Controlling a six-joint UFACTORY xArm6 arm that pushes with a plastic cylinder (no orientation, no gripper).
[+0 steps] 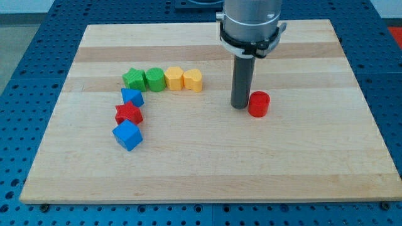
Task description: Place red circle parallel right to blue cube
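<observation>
The red circle [258, 103], a short red cylinder, stands right of the board's middle. My tip [240, 105] rests on the board just left of it, close to or touching its left side. The blue cube [127, 135] sits at the lower left, far to the left of my tip and a little lower in the view.
A red star block [129, 114] and a second blue block [132, 97] lie above the blue cube. A row of a green star [133, 79], a green block [154, 79], a yellow block [174, 78] and a yellow heart-like block [193, 80] runs along the upper left of the wooden board [301, 163].
</observation>
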